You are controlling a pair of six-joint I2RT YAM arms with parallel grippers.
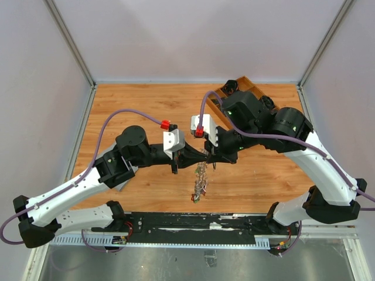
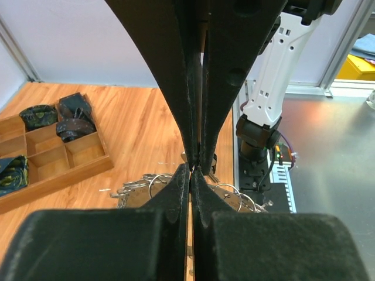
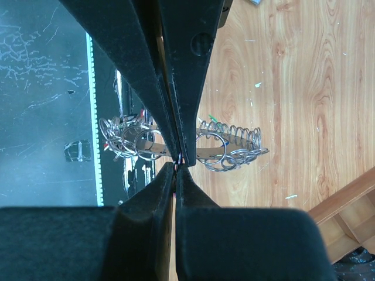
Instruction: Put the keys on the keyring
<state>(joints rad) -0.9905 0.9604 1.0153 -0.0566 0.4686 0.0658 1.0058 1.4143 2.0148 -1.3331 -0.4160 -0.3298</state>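
Observation:
The keyring (image 1: pixel 200 180) is a bunch of silver rings and small keys that hangs from the spot where my two grippers meet tip to tip over the table's middle. It also shows in the left wrist view (image 2: pixel 137 186) and the right wrist view (image 3: pixel 234 147), beyond the fingertips. My left gripper (image 1: pixel 203 156) (image 2: pixel 193 168) is shut. My right gripper (image 1: pixel 210 158) (image 3: pixel 178 162) is shut, with a thin metal loop pinched between its tips. Each gripper's fingers fill the other's wrist view from above. No loose key shows on the table.
A wooden compartment tray (image 1: pixel 253 85) stands at the back right, partly under the right arm. It holds dark bundles, seen in the left wrist view (image 2: pixel 53 158). The black base rail (image 1: pixel 187 221) runs along the table's near edge.

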